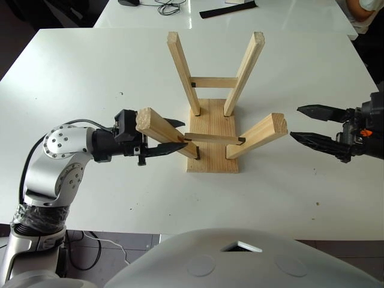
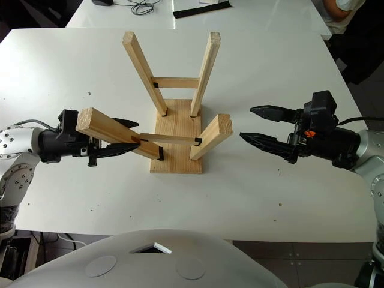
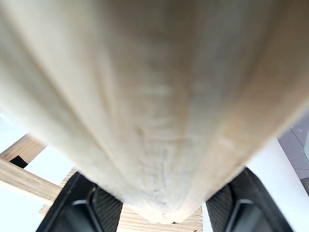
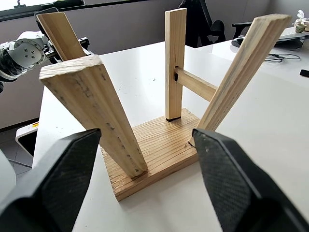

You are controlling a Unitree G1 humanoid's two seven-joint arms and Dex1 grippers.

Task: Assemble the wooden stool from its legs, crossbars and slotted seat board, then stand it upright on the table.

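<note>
The wooden stool stands upside down mid-table, its slotted seat board (image 1: 213,123) flat on the white surface. Four legs point up: two far ones (image 1: 183,69) (image 1: 245,69) joined by a crossbar (image 1: 214,82), two near ones joined by a thin crossbar (image 1: 213,138). My left gripper (image 1: 183,133) is shut on the near-left leg (image 1: 157,127), which looms close in the left wrist view (image 3: 154,96). My right gripper (image 1: 295,122) hangs open, level with the near-right leg (image 1: 261,135) and a short way to its right. That leg (image 4: 96,111) sits just ahead of its fingers in the right wrist view.
The white table (image 1: 90,78) has bare surface on both sides of the stool. Behind it stands a second white table (image 1: 288,12) with cables and a black strip (image 1: 228,10). The front edge runs close below the arms.
</note>
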